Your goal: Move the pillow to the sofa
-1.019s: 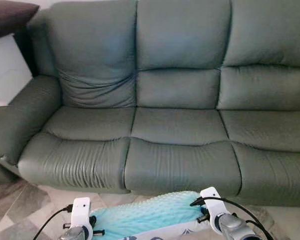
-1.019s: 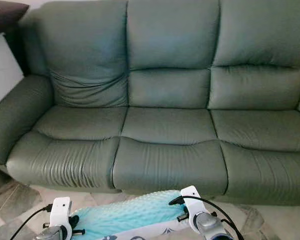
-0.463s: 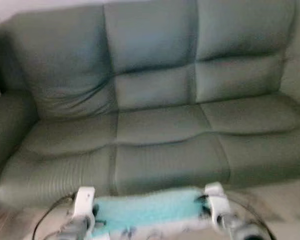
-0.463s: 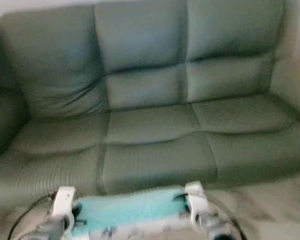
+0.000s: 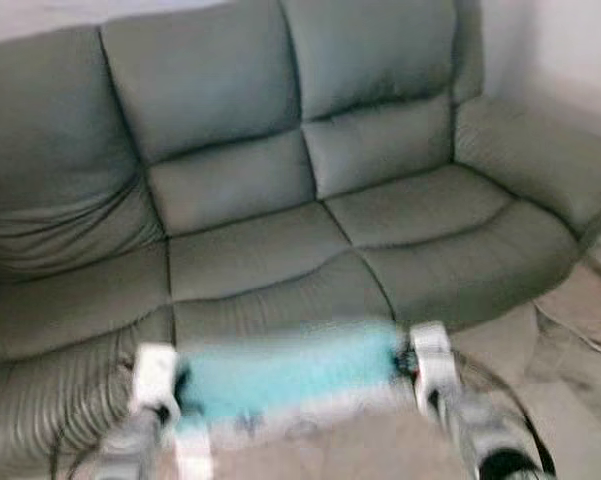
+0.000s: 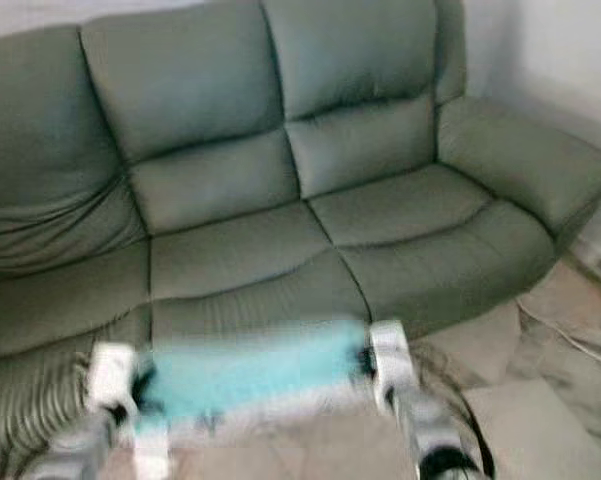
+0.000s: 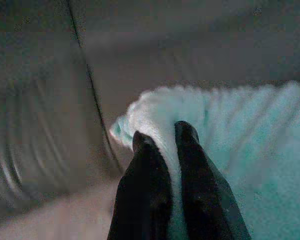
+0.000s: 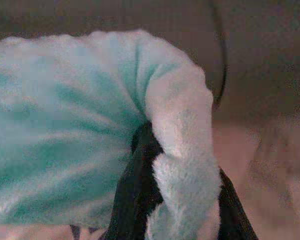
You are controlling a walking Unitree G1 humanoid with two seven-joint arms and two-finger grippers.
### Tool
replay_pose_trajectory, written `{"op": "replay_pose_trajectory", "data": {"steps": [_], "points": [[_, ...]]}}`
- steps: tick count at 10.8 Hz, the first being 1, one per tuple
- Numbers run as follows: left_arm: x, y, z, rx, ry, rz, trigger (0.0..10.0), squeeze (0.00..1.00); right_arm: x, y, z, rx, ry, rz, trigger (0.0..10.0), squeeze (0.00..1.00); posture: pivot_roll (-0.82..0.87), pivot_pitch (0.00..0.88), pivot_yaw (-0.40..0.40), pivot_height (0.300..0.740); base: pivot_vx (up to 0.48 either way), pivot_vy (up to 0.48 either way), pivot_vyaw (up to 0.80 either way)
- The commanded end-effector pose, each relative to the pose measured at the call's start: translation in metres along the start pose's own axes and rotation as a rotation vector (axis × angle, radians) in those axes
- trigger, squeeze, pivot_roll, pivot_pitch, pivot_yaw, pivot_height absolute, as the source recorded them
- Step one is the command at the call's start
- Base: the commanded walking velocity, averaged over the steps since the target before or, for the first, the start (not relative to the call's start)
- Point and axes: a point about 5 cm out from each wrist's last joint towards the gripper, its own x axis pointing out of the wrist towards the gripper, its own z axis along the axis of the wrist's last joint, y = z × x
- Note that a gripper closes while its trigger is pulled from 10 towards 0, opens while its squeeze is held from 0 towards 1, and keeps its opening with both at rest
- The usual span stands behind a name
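Observation:
A fluffy turquoise pillow (image 5: 285, 375) hangs stretched between my two grippers, low in the head views and blurred. My left gripper (image 7: 164, 137) is shut on the pillow's left edge, with fabric pinched between its black fingers (image 7: 145, 165). On the opposite edge my right gripper (image 8: 154, 150) is shut too, its fingers mostly buried in the plush. The grey-green leather sofa (image 5: 250, 230) stands just beyond the pillow, its middle seat cushion (image 5: 260, 260) straight ahead.
The sofa's right armrest (image 5: 540, 160) is at the right, with a pale wall (image 5: 570, 50) behind it. Marble-patterned floor (image 5: 570, 340) lies to the right of the sofa front. A thin cable (image 6: 570, 345) runs across that floor.
The camera has swung to the right: the sofa's left armrest and dark cushion have left the picture, and the right armrest and wall have come in. Both grippers still hold the pillow.

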Motion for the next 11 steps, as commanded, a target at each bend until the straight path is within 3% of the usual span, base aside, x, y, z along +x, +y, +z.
{"op": "replay_pose_trajectory", "data": {"steps": [1,2,4,5,9,10,11], "points": [[-0.001,0.009,0.016,-0.001,-0.088,0.040,10.0,0.00,0.004,0.002,0.021,-0.011,-0.097,0.006,10.0,0.00,-0.24,0.028,0.100,0.740,0.000,0.000,0.00],[-0.004,0.005,0.037,-0.012,-0.217,0.063,10.0,0.00,0.006,0.007,0.044,-0.028,-0.204,0.019,10.0,0.00,-0.24,0.029,0.100,0.740,0.000,0.000,0.00],[-0.009,0.003,0.048,-0.049,-0.311,0.106,10.0,0.00,0.006,0.016,0.065,-0.072,-0.295,0.054,10.0,0.00,-0.24,0.028,0.098,0.740,0.000,0.000,0.00],[-0.011,0.003,0.051,-0.087,-0.322,0.119,10.0,0.00,0.004,0.021,0.072,-0.110,-0.336,0.070,10.0,0.00,-0.25,0.030,0.098,0.740,0.000,0.000,0.00],[-0.013,-0.002,0.065,-0.123,-0.354,0.117,10.0,0.00,-0.001,0.024,0.083,-0.099,-0.375,0.069,10.0,0.00,-0.25,0.040,0.100,0.740,0.000,0.000,0.00],[-0.013,-0.005,0.069,-0.165,-0.374,0.110,10.0,0.00,-0.002,0.024,0.084,-0.102,-0.376,0.065,10.0,0.00,-0.25,0.043,0.098,0.740,0.000,0.000,0.00],[-0.014,-0.008,0.070,-0.146,-0.362,0.104,10.0,0.00,-0.003,0.025,0.084,-0.101,-0.372,0.064,10.0,0.00,-0.25,0.043,0.098,0.740,0.000,0.000,0.00]]}}
